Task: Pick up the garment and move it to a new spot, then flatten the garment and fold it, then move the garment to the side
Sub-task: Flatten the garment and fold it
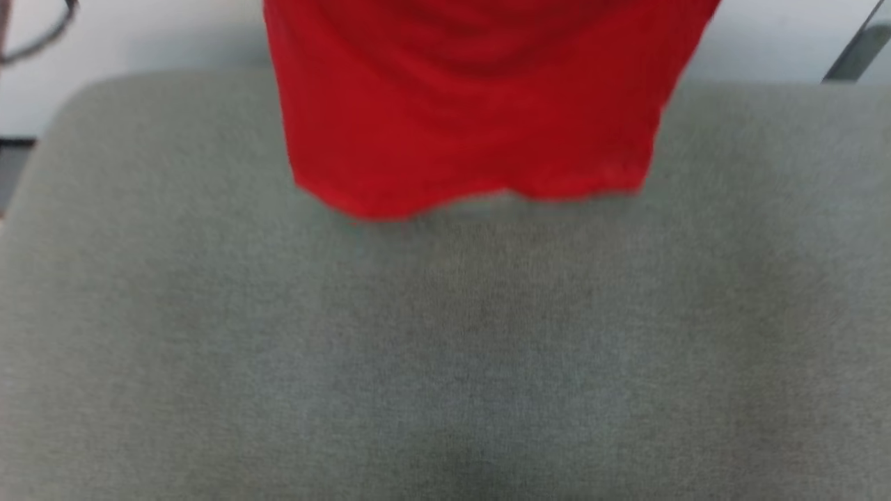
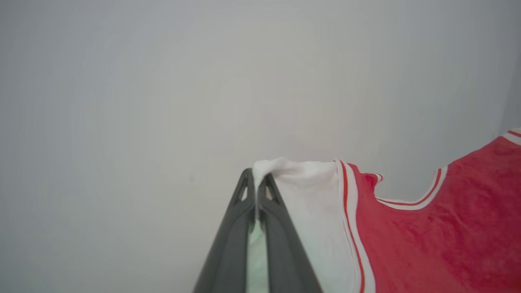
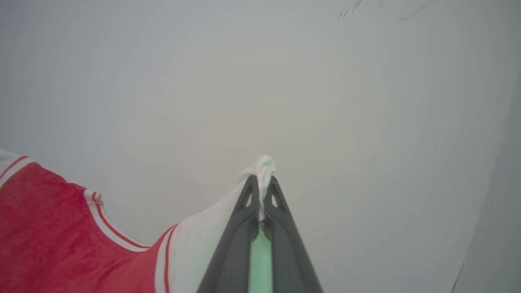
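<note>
The garment, a red jersey, hangs from above the head view's top edge, its lower hem dangling just over the far part of the grey table. In the left wrist view my left gripper is shut on the garment's white shoulder panel, with red-white striped trim and red cloth stretching to the right. In the right wrist view my right gripper is shut on the other white shoulder tip, the red cloth stretching to the left. The number on the garment is hidden.
The grey cloth-covered table has rounded far corners. Beyond it lies pale floor, with a dark curved cable at the far left and a dark leg or bar at the far right. Pale blank wall backs both wrist views.
</note>
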Tool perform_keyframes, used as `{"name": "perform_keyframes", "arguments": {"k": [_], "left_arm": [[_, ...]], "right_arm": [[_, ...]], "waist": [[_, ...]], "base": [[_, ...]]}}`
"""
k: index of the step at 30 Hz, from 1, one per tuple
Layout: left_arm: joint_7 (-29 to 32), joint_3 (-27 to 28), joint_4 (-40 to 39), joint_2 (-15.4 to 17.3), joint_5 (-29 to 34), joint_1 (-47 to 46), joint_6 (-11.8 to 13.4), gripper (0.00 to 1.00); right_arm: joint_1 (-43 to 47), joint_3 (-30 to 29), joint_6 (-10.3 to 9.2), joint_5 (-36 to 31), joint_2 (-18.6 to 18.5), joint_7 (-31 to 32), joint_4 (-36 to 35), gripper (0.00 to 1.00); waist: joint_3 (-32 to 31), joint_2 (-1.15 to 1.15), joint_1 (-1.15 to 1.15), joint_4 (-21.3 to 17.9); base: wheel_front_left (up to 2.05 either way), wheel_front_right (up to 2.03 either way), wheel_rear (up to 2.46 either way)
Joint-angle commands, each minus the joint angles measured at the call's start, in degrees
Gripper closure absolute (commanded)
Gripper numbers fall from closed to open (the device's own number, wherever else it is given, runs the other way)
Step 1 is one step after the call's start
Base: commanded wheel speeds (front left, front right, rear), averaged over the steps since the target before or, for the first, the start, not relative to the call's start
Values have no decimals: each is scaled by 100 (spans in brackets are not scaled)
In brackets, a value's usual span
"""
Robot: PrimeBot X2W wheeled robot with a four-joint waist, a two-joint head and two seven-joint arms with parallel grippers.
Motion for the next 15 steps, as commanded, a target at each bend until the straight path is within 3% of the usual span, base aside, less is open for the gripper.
{"name": "perform_keyframes", "arguments": {"k": [1,8,11,15], "left_arm": [[-147,-2,73,-53,87,-172,53,100],[-1493,-2,344,-250,562,-1044,381,100],[-1915,118,384,-298,648,-1290,467,100],[-2025,241,362,-329,712,-1225,352,100]], "right_arm": [[-189,66,-6,-138,12,-219,118,100],[-1134,213,-7,-1077,-78,-1603,711,100],[-1377,90,-7,-1603,-108,-1767,817,100],[-1348,-32,-7,-2134,-97,-1791,659,100]], "waist": [[803,0,0,-75],[1692,0,0,-51],[1990,0,0,-3],[2277,0,0,85]], "base": [[0,0,0],[0,0,0],[0,0,0],[0,0,0]]}}
